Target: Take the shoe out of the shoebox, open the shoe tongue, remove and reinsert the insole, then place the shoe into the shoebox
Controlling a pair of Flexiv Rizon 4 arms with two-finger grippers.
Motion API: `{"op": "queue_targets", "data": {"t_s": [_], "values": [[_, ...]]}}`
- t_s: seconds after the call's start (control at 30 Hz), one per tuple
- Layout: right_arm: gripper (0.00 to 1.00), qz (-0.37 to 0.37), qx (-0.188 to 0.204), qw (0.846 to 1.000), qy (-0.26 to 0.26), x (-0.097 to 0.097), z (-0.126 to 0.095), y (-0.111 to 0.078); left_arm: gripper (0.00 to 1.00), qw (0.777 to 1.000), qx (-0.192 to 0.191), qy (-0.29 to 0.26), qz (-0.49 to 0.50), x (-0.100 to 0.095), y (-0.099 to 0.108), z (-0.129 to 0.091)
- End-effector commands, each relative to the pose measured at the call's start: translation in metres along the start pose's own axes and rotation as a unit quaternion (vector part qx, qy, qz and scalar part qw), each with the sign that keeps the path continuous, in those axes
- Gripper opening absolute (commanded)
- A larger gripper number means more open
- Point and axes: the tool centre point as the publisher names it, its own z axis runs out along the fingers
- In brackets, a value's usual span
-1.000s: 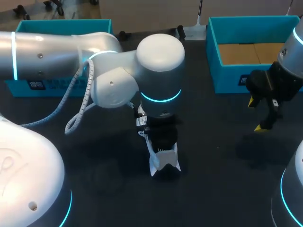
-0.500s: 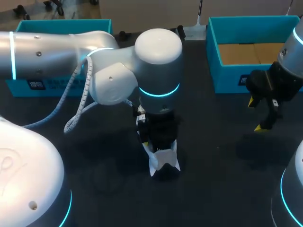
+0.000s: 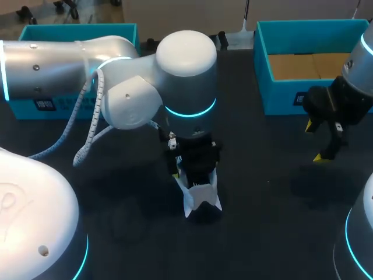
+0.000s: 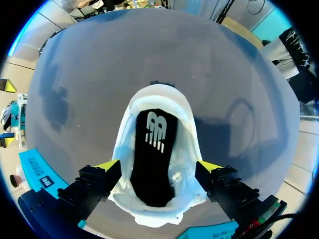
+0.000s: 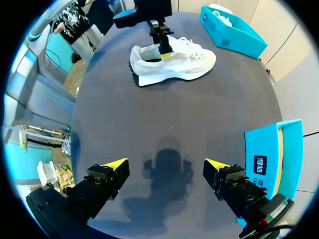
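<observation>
Mid-counter [image 3: 262, 233] in head view, white shoe [image 3: 201, 198] sits under left claw [image 3: 195, 178]; right claw [image 3: 326, 140] hangs open, empty, beside shoebox [image 3: 280, 96]. Left wrist: claw spread wide astride tongue end, black insole [image 4: 152, 159] seated inside. Right wrist: shoe upright, well ahead. Prob. insole-removal step; next needs narrower claw pinching insole's heel edge.
</observation>
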Motion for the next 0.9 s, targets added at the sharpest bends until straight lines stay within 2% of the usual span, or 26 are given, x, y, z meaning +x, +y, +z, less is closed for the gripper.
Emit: {"op": "queue_targets", "data": {"t_s": [0.03,0.57,0.73,0.9], "values": [[1.00,0.000,0.001,1.000,-0.001,0.001,0.000,0.000,1.00,1.000,0.007,-0.002,0.007,0.001,0.003,-0.006],[1.00,0.000,0.001,1.000,-0.001,0.001,0.000,0.000,1.00,1.000,0.026,0.007,0.003,0.001,0.027,-0.009],[1.00,0.000,0.001,1.000,-0.001,0.001,0.000,0.000,1.00,0.999,0.036,-0.001,0.008,-0.001,0.029,-0.013],[1.00,0.000,0.001,1.000,-0.001,0.001,0.000,0.000,1.00,1.000,0.029,-0.005,0.008,-0.005,0.034,-0.014]]}}
